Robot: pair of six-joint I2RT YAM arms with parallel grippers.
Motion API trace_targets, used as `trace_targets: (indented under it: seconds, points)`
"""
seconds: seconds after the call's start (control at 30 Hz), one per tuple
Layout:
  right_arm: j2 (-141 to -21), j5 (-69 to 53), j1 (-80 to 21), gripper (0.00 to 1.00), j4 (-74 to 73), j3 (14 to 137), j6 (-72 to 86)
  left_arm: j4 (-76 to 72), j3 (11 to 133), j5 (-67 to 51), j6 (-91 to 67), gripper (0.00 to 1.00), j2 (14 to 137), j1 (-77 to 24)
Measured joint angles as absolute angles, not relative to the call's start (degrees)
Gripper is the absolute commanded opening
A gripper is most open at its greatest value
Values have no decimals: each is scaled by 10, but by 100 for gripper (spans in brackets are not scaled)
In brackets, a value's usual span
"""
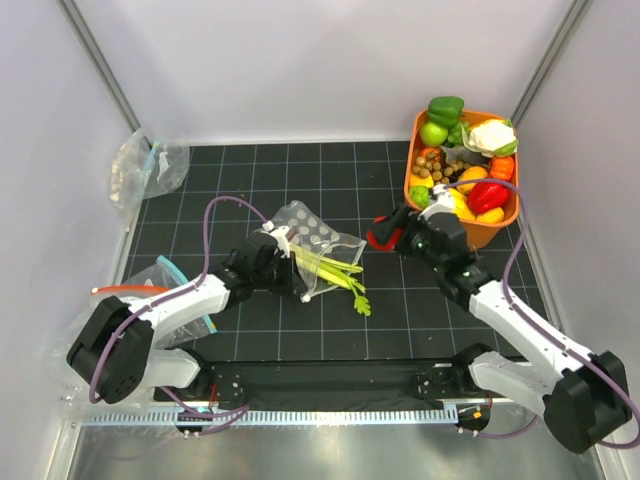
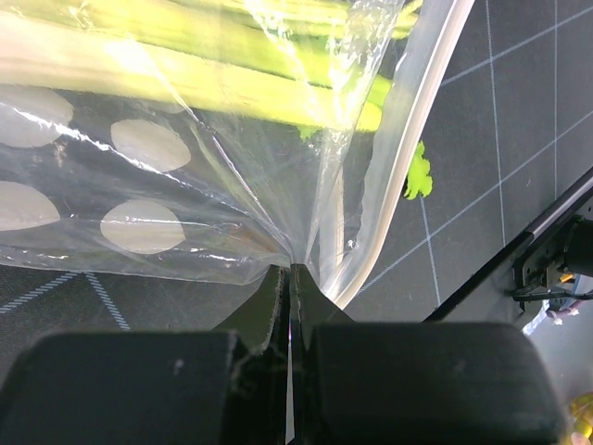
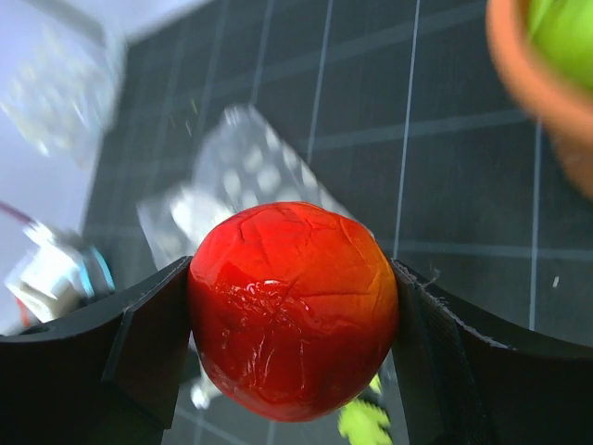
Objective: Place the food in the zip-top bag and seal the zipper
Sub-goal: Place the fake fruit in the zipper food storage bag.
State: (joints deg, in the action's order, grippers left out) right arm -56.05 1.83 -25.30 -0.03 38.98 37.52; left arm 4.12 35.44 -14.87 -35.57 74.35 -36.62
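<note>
The dotted zip-top bag [image 1: 308, 240] lies mid-table with the pale-green celery stalk [image 1: 335, 270] partly inside, its leafy end [image 1: 360, 303] sticking out. My left gripper [image 1: 285, 262] is shut on the bag's edge; in the left wrist view the plastic [image 2: 185, 185] bunches into the closed jaws, with the pale zipper strip [image 2: 412, 139] curving beside them and celery [image 2: 232, 83] behind the film. My right gripper [image 1: 385, 235] is shut on a glossy red round toy vegetable [image 3: 292, 311], held above the table just right of the bag. A second red vegetable [image 1: 487, 196] lies in the orange basket.
The orange basket [image 1: 506, 220] of toy produce stands at the back right. A crumpled clear bag [image 1: 145, 168] lies at the back left. Another clear bag with a red-orange strip [image 1: 140, 290] lies near the left arm's base.
</note>
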Motion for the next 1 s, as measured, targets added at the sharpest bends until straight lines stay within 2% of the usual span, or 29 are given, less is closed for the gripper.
trace_targets:
  seconds: [0.2, 0.4, 0.57, 0.87, 1.0]
  points:
    - [-643, -3, -340, 54, -1, 374, 337, 48, 354, -140, -355, 0, 741, -366]
    - [-755, -27, -391, 54, -21, 430, 298, 51, 354, -130, -353, 0, 723, -366]
    - [-780, -21, -427, 52, -7, 436, 285, 52, 354, -131, -353, 0, 720, -366]
    - [-794, 22, -434, 51, 156, 363, 282, 24, 354, -183, -353, 0, 731, -387]
    - [-794, 27, -434, 54, 204, 338, 277, 0, 352, -206, -353, 0, 724, -407]
